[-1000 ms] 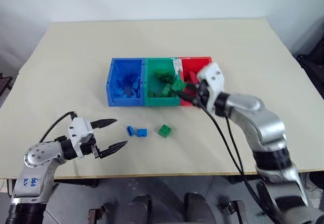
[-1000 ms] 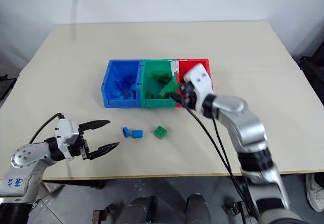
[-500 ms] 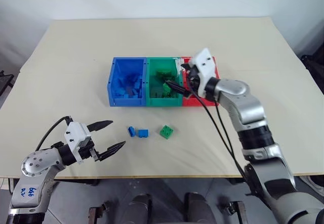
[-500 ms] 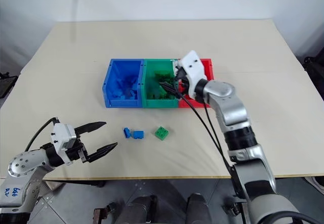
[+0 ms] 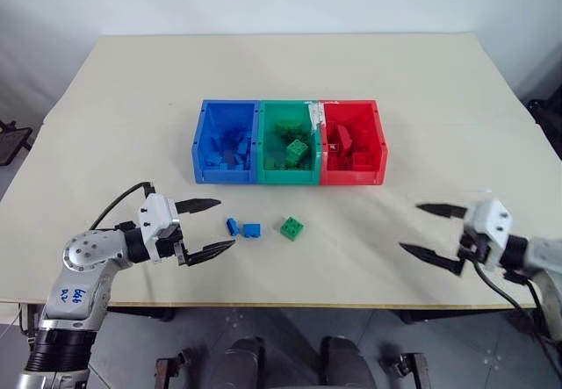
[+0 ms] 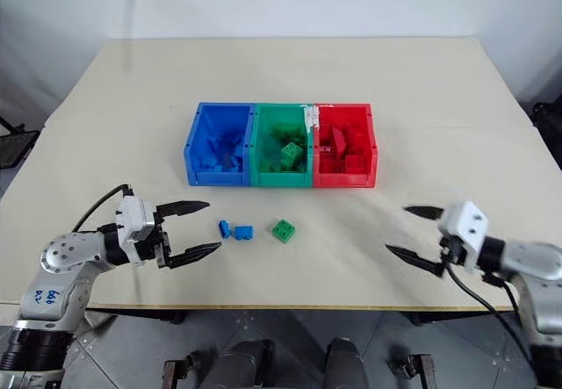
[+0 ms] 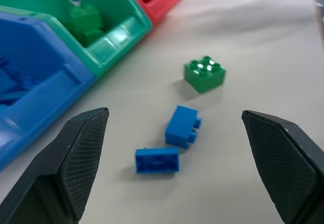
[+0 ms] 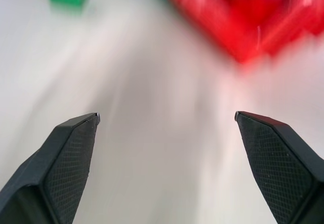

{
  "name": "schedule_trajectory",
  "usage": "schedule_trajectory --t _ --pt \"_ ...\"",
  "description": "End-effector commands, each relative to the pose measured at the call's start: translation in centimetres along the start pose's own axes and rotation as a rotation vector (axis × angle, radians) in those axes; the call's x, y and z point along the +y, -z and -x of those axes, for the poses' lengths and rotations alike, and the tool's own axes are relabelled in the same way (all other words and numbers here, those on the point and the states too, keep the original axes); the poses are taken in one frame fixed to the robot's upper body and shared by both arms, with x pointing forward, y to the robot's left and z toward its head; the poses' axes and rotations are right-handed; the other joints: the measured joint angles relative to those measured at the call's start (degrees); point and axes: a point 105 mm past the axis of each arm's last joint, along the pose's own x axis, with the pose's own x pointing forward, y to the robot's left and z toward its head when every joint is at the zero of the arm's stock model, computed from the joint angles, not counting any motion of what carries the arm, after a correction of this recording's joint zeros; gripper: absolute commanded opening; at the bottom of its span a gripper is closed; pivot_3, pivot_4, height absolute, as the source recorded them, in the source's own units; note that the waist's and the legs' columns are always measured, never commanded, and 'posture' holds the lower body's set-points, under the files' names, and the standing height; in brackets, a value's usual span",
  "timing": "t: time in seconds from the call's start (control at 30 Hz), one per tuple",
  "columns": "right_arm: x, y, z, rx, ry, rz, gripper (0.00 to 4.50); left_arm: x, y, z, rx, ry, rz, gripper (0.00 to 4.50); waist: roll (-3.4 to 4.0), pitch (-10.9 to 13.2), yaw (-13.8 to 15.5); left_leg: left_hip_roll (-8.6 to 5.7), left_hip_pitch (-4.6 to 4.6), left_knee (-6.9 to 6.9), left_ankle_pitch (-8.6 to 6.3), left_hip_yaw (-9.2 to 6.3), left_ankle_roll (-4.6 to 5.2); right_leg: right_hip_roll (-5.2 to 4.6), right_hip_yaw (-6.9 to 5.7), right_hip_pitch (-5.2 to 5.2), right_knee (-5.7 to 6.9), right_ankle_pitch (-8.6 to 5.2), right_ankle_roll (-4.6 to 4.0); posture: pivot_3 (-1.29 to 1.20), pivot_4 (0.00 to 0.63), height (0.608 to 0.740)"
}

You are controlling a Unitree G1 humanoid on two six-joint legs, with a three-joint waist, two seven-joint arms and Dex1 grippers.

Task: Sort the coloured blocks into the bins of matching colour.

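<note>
A: Near edge of the counter point(image 5: 105, 108) first?
B: Left claw point(image 5: 216, 226) at the near left, fingers spread wide, nothing between them, pointing right toward the loose blocks. Right claw point(image 5: 428, 228) at the near right, also spread wide and empty, well apart from every block.

A: And the loose blocks?
B: Three on the counter, just right of the left claw. Two blue blocks close together: one point(image 7: 157, 160) lying flat, the other point(image 7: 181, 126) just right of it, on its side with studs sideways. Cannot tell whether touching. Then a green block point(image 5: 292, 226) a little further right, studs up, apart from the blue pair.

A: Farther back?
B: Three joined bins in a row past the loose blocks. Blue bin point(image 5: 200, 143) on the left, holding a heap of blue pieces. Green bin point(image 5: 261, 147) in the middle, with one green block point(image 5: 297, 151) lying on top of other green pieces. Red bin point(image 5: 378, 143) on the right, holding red pieces.
</note>
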Motion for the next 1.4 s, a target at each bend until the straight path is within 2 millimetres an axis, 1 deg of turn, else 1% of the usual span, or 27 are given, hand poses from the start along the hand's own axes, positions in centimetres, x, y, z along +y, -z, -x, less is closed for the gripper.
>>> schedule_trajectory --t 0.03,0.13,0.2,0.27,0.37,0.43,0.47,0.5,0.57,0.6,0.7,0.8,0.9,0.97,1.03,1.13,1.2,1.3,1.4 --pt "0.5 -2.7 -1.3 -0.081 -0.070 0.074 4.48 0.4 -0.4 0.4 -0.001 -0.002 -0.046 4.50 0.00 0.0 -0.8 0.01 0.02 0.03 0.00 -0.01 0.00 0.00 0.00 0.00 0.01 0.00 0.00 0.00 0.150 0.740" --pt "2.0 -4.2 -4.0 -0.088 -0.174 0.047 4.48 0.8 0.0 1.3 0.015 -0.044 -0.046 4.50 0.01 0.0 -1.2 0.09 0.09 0.06 0.02 -0.04 -0.04 0.03 0.02 0.00 0.08 0.02 -0.03 0.00 0.150 0.740" --pt "2.8 -5.9 -6.1 -0.093 -0.228 -0.014 4.48 0.8 0.3 2.1 0.028 -0.068 -0.041 4.50 0.00 0.0 -1.1 0.13 0.09 0.05 0.02 -0.06 -0.06 0.04 0.06 -0.06 0.12 0.02 -0.04 0.00 0.150 0.740" --pt "3.8 -7.5 -8.0 -0.090 -0.290 -0.066 4.48 0.5 0.6 3.0 0.044 -0.078 -0.023 4.50 0.00 0.0 -0.9 0.26 0.01 0.06 0.01 -0.11 -0.08 0.02 0.11 -0.18 0.13 0.03 -0.05 0.00 0.150 0.740" --pt "5.3 -8.9 -10.4 -0.048 -0.352 -0.097 4.48 -0.2 1.1 4.3 0.075 -0.090 0.013 4.50 -0.02 0.0 -0.5 0.20 -0.14 0.07 -0.01 -0.21 -0.07 -0.01 0.12 -0.27 0.11 0.03 -0.06 0.00 0.150 0.740" --pt "6.4 -9.3 -12.3 -0.007 -0.383 -0.101 4.48 -0.4 1.5 5.2 0.093 -0.122 0.022 4.50 -0.02 0.0 -0.3 0.20 -0.17 0.07 -0.04 -0.23 -0.07 -0.02 0.12 -0.30 0.09 0.04 -0.06 0.00 0.150 0.740" --pt "6.7 -9.5 -12.9 0.003 -0.391 -0.105 4.48 -0.5 1.6 5.5 0.098 -0.134 0.023 4.50 -0.02 0.0 -0.1 0.20 -0.18 0.06 -0.04 -0.22 -0.07 -0.03 0.12 -0.32 0.09 0.04 -0.07 0.00 0.150 0.740" --pt "7.2 -9.3 -13.9 0.028 -0.388 -0.106 4.48 -0.5 1.7 5.8 0.099 -0.152 0.028 4.50 -0.03 0.0 0.4 0.20 -0.20 0.05 -0.04 -0.23 -0.07 -0.03 0.12 -0.35 0.10 0.04 -0.07 0.00 0.150 0.740" --pt "7.7 -9.0 -15.2 0.061 -0.375 -0.100 4.48 -0.8 1.7 6.0 0.099 -0.171 0.035 4.50 -0.03 0.0 0.6 0.19 -0.28 0.06 -0.05 -0.23 -0.08 -0.03 0.12 -0.46 0.12 0.04 -0.08 0.00 0.150 0.740" --pt "7.8 -8.8 -16.1 0.075 -0.353 -0.084 4.48 -1.0 1.6 6.2 0.098 -0.176 0.039 4.50 -0.04 0.0 0.5 0.18 -0.30 0.07 -0.05 -0.23 -0.08 -0.03 0.12 -0.49 0.14 0.05 -0.09 0.00 0.150 0.740" --pt "7.5 -8.7 -17.7 0.095 -0.276 -0.065 4.48 -1.6 1.4 6.4 0.099 -0.176 0.043 4.50 -0.05 0.0 0.4 0.16 -0.33 0.07 -0.05 -0.21 -0.08 -0.04 0.14 -0.57 0.20 0.06 -0.12 0.00 0.150 0.740" --pt "7.0 -8.4 -18.3 0.123 -0.214 -0.046 4.48 -1.8 1.2 6.5 0.102 -0.176 0.049 4.50 -0.06 0.0 0.4 0.17 -0.33 0.06 -0.04 -0.15 -0.09 -0.03 0.21 -0.66 0.33 0.07 -0.12 0.00 0.150 0.740" --pt "6.7 -8.1 -18.4 0.139 -0.191 -0.026 4.48 -1.9 1.1 6.6 0.103 -0.174 0.051 4.50 -0.06 0.0 0.4 0.14 -0.34 0.06 -0.04 -0.13 -0.09 -0.03 0.23 -0.68 0.34 0.07 -0.13 0.00 0.150 0.740" --pt "7.0 -8.1 -18.4 0.138 -0.199 -0.033 4.10 -1.9 0.9 6.5 0.100 -0.170 0.049 4.50 -0.06 0.0 0.4 0.14 -0.33 0.04 -0.04 -0.10 -0.09 -0.02 0.24 -0.69 0.34 0.06 -0.13 0.00 0.150 0.740" --pt "7.1 -8.1 -18.4 0.136 -0.201 -0.038 3.58 -1.8 0.8 6.3 0.096 -0.166 0.047 4.50 -0.06 0.0 0.4 0.14 -0.33 0.04 -0.04 -0.10 -0.09 -0.01 0.24 -0.69 0.34 0.06 -0.13 0.00 0.150 0.740" --pt "7.2 -8.3 -18.4 0.118 -0.203 -0.047 2.56 -1.7 0.8 6.0 0.092 -0.163 0.046 4.50 -0.06 0.0 0.3 0.14 -0.33 0.03 -0.04 -0.10 -0.09 -0.01 0.24 -0.70 0.34 0.06 -0.13 0.00 0.150 0.740" --pt "7.7 -8.6 -18.3 0.098 -0.238 -0.053 1.89 -1.6 0.8 5.8 0.088 -0.159 0.045 4.50 -0.06 0.0 0.3 0.14 -0.33 0.02 -0.04 -0.09 -0.09 0.00 0.24 -0.71 0.34 0.06 -0.13 0.00 0.150 0.740" --pt "7.8 -9.2 -18.1 0.055 -0.262 -0.034 1.89 -1.5 0.7 5.7 0.085 -0.155 0.044 4.50 -0.06 0.0 0.3 0.13 -0.33 0.01 -0.04 -0.08 -0.09 0.00 0.24 -0.71 0.34 0.06 -0.13 0.00 0.150 0.740" --pt "7.2 -9.4 -17.9 0.027 -0.270 0.000 1.89 -1.4 0.8 5.6 0.084 -0.156 0.043 4.50 -0.06 0.0 0.2 0.13 -0.33 0.01 -0.04 -0.06 -0.09 0.00 0.24 -0.72 0.33 0.06 -0.13 0.00 0.150 0.740"
